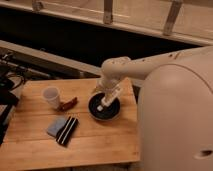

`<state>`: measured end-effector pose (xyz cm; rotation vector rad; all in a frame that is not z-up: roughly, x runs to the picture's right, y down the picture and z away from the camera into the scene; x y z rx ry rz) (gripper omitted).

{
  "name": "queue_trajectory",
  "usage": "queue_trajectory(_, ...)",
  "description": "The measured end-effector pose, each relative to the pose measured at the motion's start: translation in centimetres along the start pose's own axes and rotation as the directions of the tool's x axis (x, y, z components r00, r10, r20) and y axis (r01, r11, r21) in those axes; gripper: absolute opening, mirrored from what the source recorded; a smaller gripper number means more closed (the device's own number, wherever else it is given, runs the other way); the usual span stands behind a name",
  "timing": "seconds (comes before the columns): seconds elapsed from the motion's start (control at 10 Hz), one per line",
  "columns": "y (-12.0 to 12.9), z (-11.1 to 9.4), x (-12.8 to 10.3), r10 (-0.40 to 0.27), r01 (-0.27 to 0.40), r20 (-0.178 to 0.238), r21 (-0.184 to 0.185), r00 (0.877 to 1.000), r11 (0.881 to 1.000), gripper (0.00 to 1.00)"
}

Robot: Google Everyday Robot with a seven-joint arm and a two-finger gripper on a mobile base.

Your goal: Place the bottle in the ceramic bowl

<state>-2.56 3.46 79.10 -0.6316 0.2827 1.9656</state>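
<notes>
A dark ceramic bowl point(93, 110) sits on the wooden table point(75, 145), right of centre. My gripper point(106, 101) hangs at the end of the white arm point(120, 70), lowered right over the bowl. A pale, elongated bottle point(109, 98) shows at the gripper, tilted, with its lower end inside the bowl. The gripper and the bottle overlap, so I cannot tell how the bottle is held or whether it rests on the bowl's floor.
A white cup point(51, 96) stands at the table's left, with a small brown object point(68, 104) beside it. A blue cloth point(55, 126) and a dark striped packet point(67, 130) lie in front of them. My white body point(175, 125) fills the right side.
</notes>
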Motion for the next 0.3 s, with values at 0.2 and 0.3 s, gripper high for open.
queue_trajectory(0.2,-0.26,-0.04,-0.12,0.005,-0.005,0.001,0.002,1.000,1.000,0.24)
queue_trajectory(0.3,0.07,0.05,-0.03,-0.002,0.002,0.000,0.001,1.000,1.000,0.24)
